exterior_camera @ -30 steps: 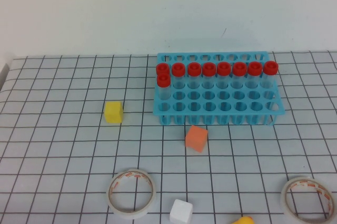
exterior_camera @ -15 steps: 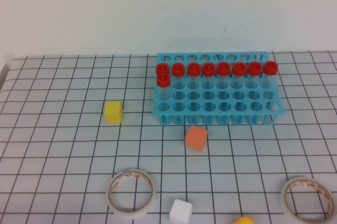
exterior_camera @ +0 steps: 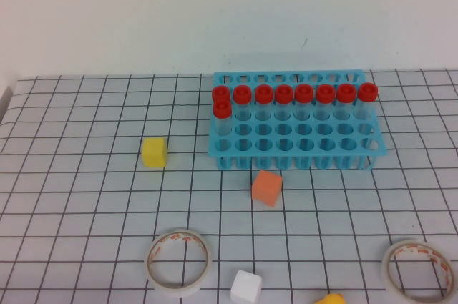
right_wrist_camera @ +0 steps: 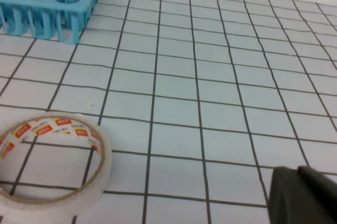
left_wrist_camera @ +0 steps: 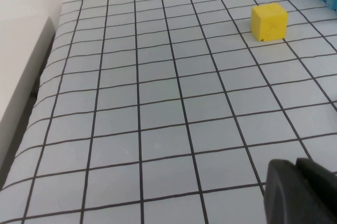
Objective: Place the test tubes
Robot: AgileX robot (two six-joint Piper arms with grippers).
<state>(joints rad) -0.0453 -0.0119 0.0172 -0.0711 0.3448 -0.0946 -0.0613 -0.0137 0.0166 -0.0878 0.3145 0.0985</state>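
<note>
Left tool [left_wrist_camera: 298, 184] sits low over surface [left_wrist_camera: 158, 103], jaws closed, nothing held; right tool [right_wrist_camera: 300, 187] likewise closed & empty, tape roll [right_wrist_camera: 102, 155] near it. Test tubes [exterior_camera: 284, 102], nine w/ red caps, stand upright in blue rack [exterior_camera: 300, 148], well ahead of both tools & btwn them. Prob light, stiff, smooth-walled, maybe fragile; best gripped just under cap w/ gentle squeeze, lifted straight up.

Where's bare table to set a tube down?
Widest: left of the yellow cube, to the table edge. Also between blue rack and right tape roll. Crowded: near edge, around left tape roll and white cube; orange cube fronts the rack. The left pincer, shut, over the near-left grid; the right pincer, shut, near the right roll.
</note>
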